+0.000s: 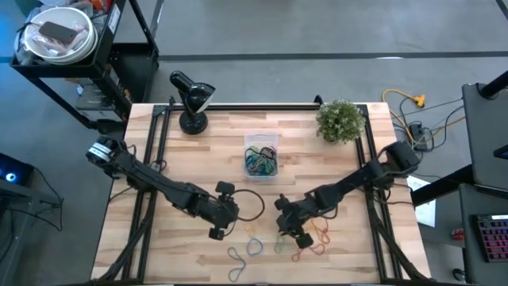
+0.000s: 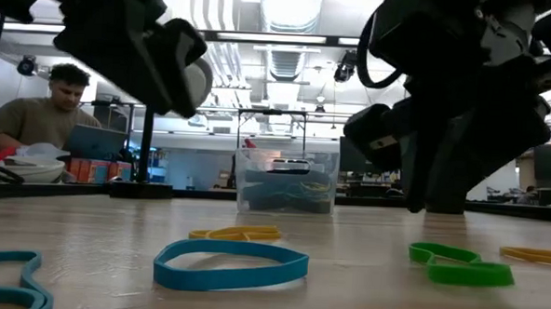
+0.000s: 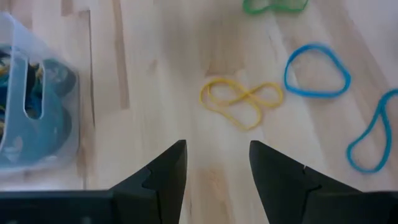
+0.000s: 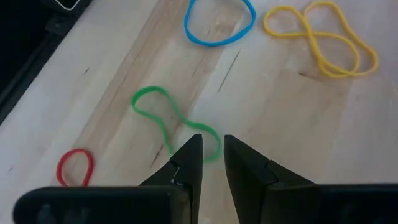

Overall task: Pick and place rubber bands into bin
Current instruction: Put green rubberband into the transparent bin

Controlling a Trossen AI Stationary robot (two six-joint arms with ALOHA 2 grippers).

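Several rubber bands lie flat on the wooden table near its front edge: a yellow one [image 3: 242, 102], a blue one [image 3: 316, 70], a green one [image 4: 174, 124] and a small red one [image 4: 74, 167]. The clear bin [image 1: 260, 155] stands at the table's middle with more bands inside. My left gripper [image 3: 217, 155] hangs open above bare wood, just short of the yellow band, with the bin on its far side. My right gripper [image 4: 211, 149] hovers over one end of the green band, its fingers a narrow gap apart with nothing between them.
A black lamp [image 1: 190, 99] and a small green plant [image 1: 341, 119] stand at the table's far edge. A light blue band [image 2: 9, 278] lies at the near left. A person [image 2: 45, 107] sits beyond the table. A white bowl [image 1: 55, 36] sits on a cart off the table.
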